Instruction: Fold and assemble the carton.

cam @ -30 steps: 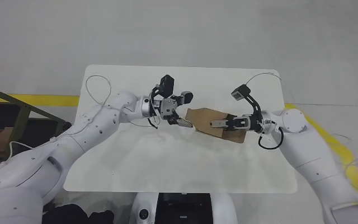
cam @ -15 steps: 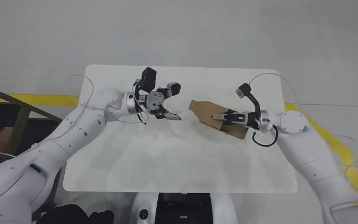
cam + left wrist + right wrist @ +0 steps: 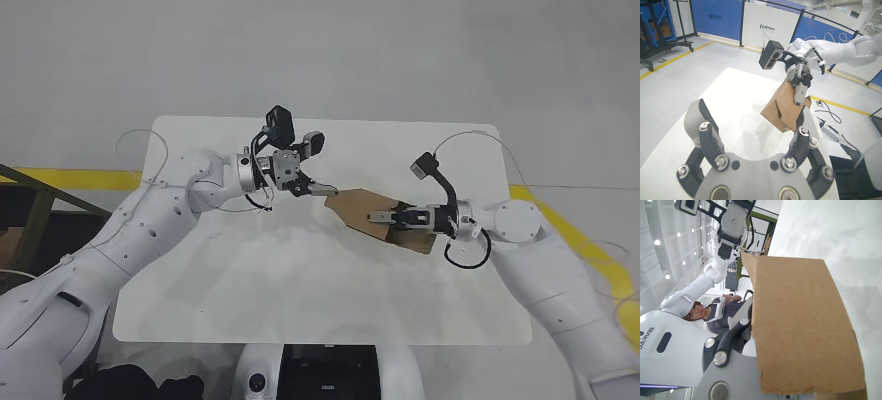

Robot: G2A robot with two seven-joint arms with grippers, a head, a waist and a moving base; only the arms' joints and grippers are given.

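Top view shows the partly opened brown cardboard carton (image 3: pixel 358 205) over the right-centre part of the white tabletop (image 3: pixel 250 290), gripped by the right gripper (image 3: pixel 380 216), whose jaws are closed on the panel near its middle. In the left wrist view the carton (image 3: pixel 783 108) hangs tilted and raised off the tabletop (image 3: pixel 730 91), with its shadow on the surface below. One finger of the right gripper (image 3: pixel 799 94) lies flat on the upper face, and a slit between two flaps shows at the lower edge. The left gripper (image 3: pixel 320 165) sits just beside the carton's far-left corner, its jaws spread wide and holding nothing. The left wrist view shows the left gripper (image 3: pixel 753 117) with one fingertip (image 3: pixel 804 117) at that corner; whether it touches the cardboard cannot be told. In the right wrist view the carton (image 3: pixel 800 313) is a broad creased panel, with the left gripper (image 3: pixel 728 250) beyond its far corner.
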